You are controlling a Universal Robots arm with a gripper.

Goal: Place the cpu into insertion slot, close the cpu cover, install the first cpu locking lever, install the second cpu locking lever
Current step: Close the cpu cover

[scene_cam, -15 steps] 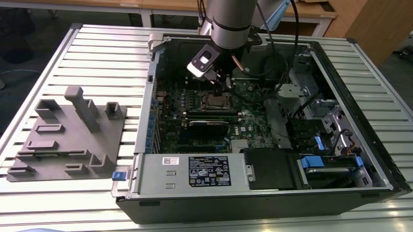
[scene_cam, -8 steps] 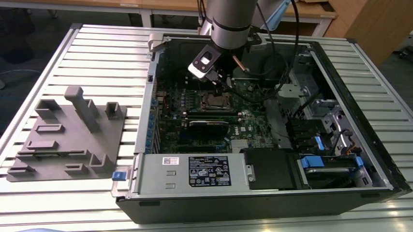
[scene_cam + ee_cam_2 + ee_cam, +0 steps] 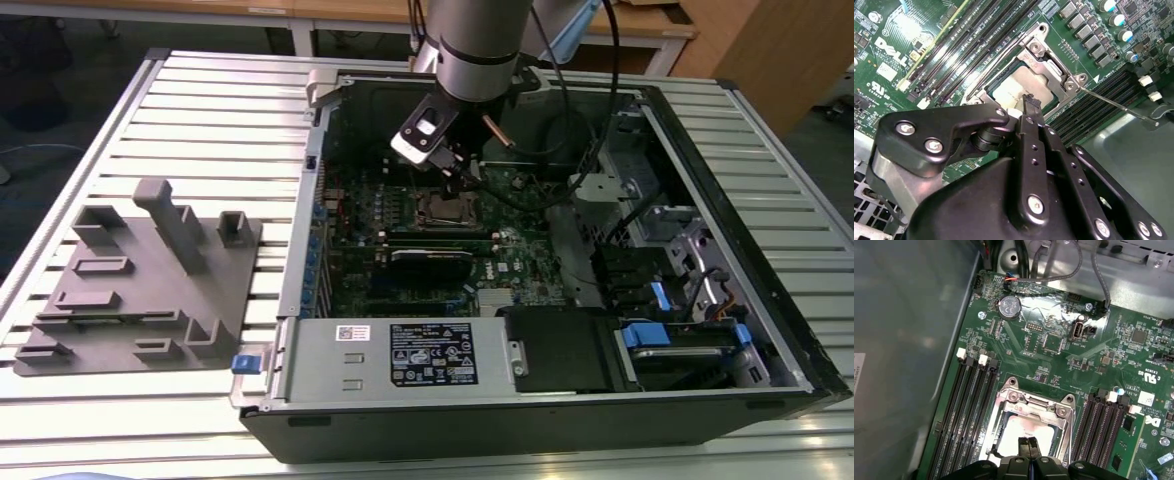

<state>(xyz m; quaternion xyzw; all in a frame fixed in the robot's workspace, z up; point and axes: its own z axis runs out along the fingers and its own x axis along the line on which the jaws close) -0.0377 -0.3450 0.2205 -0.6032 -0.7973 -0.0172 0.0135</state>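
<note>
The gripper (image 3: pixel 1030 101) has its fingers pinched together with nothing between them. Its tip hangs right over the cpu (image 3: pixel 1016 86), which sits in the insertion slot (image 3: pixel 1038 47) with the cpu cover (image 3: pixel 1056 75) lying down around it as a silvery frame. I cannot tell whether the tip touches the chip. A thin wire locking lever (image 3: pixel 1114 103) sticks out free from the slot's corner, so the cover looks unlatched. The main risk I see is an off-centre push from so narrow a tip, which could scratch the metal top or rock the chip on its contacts. A sideways slip could also catch the cover's edge or knock the loose lever. Banks of memory slots (image 3: pixel 971 405) flank the insertion slot on two sides, and their raised latches leave little room beside it. A coin-cell battery (image 3: pixel 1009 306) and cables (image 3: pixel 1054 260) lie farther from the slot. In the exterior view the computer case (image 3: pixel 747 330) walls the slot in, and a grey fixture tray (image 3: pixel 134 280) lies well apart from it.
</note>
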